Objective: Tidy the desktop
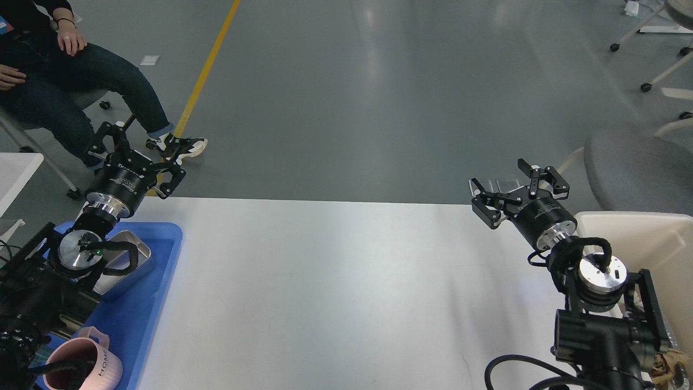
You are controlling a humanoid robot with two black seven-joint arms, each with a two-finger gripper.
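Observation:
The desktop (346,281) is a large white tabletop that fills the lower middle of the head view, and its surface is bare. My left gripper (142,147) is open and empty, raised over the table's far left corner. My right gripper (514,190) is open and empty, raised over the far right edge of the desktop.
A blue tray (157,271) at the left edge holds a steel box (132,260) and a pink mug (89,365). A cream bin (644,233) with rubbish stands at the right. A seated person (70,59) is far left, a grey chair (639,168) far right.

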